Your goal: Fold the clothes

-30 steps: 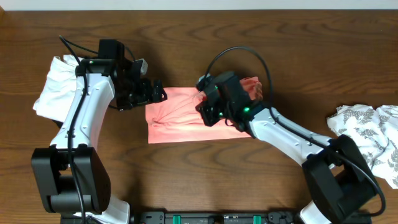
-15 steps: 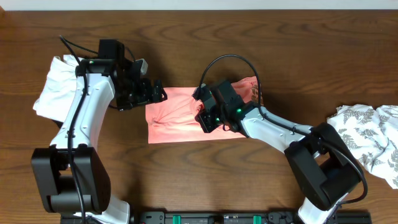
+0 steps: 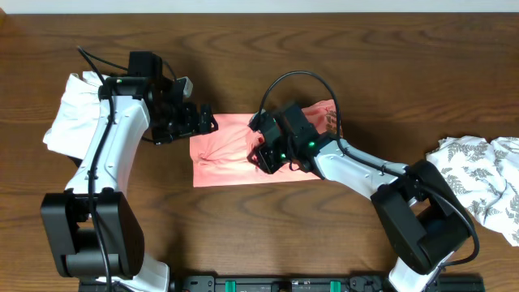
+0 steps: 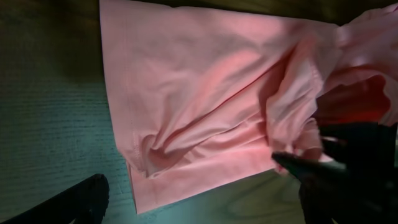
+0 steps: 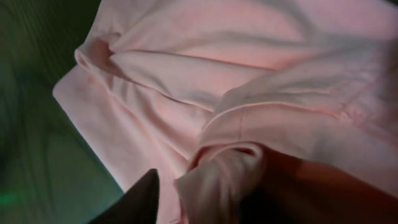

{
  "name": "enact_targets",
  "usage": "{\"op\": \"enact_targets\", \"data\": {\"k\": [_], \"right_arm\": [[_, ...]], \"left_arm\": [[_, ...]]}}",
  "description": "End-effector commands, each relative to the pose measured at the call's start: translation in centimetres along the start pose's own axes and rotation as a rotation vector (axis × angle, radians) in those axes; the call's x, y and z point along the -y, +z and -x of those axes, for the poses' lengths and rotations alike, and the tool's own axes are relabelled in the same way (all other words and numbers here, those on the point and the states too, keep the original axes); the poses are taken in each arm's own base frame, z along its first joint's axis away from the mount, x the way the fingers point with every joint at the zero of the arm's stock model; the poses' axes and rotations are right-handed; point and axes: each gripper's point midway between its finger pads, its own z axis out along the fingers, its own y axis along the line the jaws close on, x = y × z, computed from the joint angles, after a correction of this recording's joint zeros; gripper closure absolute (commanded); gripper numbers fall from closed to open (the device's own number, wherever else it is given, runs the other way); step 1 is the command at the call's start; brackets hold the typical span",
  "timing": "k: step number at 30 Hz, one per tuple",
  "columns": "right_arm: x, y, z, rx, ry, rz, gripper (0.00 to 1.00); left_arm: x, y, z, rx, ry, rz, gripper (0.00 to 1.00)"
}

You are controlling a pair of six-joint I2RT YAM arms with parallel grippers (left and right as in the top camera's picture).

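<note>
The clothes, one salmon-pink garment (image 3: pixel 223 158), lie flat mid-table with the right end bunched up (image 3: pixel 324 113). My right gripper (image 3: pixel 259 156) hovers low over the garment's middle. In the right wrist view its jaws stand parted, and one dark finger (image 5: pixel 138 200) sits a little apart from a rolled fold of pink fabric (image 5: pixel 219 180) lying loose between them. The other finger is hidden under the cloth. My left gripper (image 3: pixel 208 123) is open at the garment's upper left corner, holding nothing. The left wrist view shows the garment's hemmed left edge (image 4: pixel 124 124) between its spread fingers.
A plain white folded garment (image 3: pixel 71 113) lies at the far left under the left arm. A white cloth with grey leaf print (image 3: pixel 486 182) sits at the right edge. Bare brown wood surrounds the pink garment.
My right gripper lowered the fold onto the garment's middle, then its jaws came apart from the fabric. The left arm has stayed still.
</note>
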Motion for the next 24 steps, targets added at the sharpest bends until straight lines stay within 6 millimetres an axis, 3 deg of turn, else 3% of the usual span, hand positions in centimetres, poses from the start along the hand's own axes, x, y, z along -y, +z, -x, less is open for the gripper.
{"op": "enact_targets", "data": {"k": [1,5,9,11,14,17,20,23,24], "right_arm": [[-1.2,0.2,-0.1,-0.007,-0.013,0.059,0.59],[-2.4,-1.1,2.1,0.055,-0.037,0.120,0.53],[-3.5,-4.2,5.5,0.144,-0.061,0.188,0.50],[-2.4,-6.7,7.5,0.215,-0.023,0.149,0.48],[1.5,-10.4,9.2,0.299,0.166,0.035,0.45],[4.8,-13.5,9.5,0.348,0.295,-0.019,0.41],[7.7,-15.3,8.3,0.336,0.377,-0.036,0.35],[9.7,-15.4,5.0,0.240,0.486,-0.066,0.49],[10.0,-15.2,4.0,0.208,0.495,-0.073,0.61]], "left_arm": [[-0.1,-0.5,0.3,0.010,0.020,0.011,0.02],[-0.1,-0.5,0.2,0.008,0.019,0.012,0.02],[-0.1,-0.5,0.1,0.005,0.017,0.012,0.02],[-0.1,-0.5,0.1,0.005,0.017,0.012,0.02],[-0.1,-0.5,0.1,0.005,0.018,0.012,0.02],[-0.1,-0.5,0.2,0.006,0.019,0.012,0.02],[0.1,-0.4,0.2,0.009,0.025,0.010,0.02],[1.0,-0.1,0.1,0.002,0.053,0.003,0.02],[1.8,0.1,0.0,-0.001,0.081,-0.013,0.02]]}}
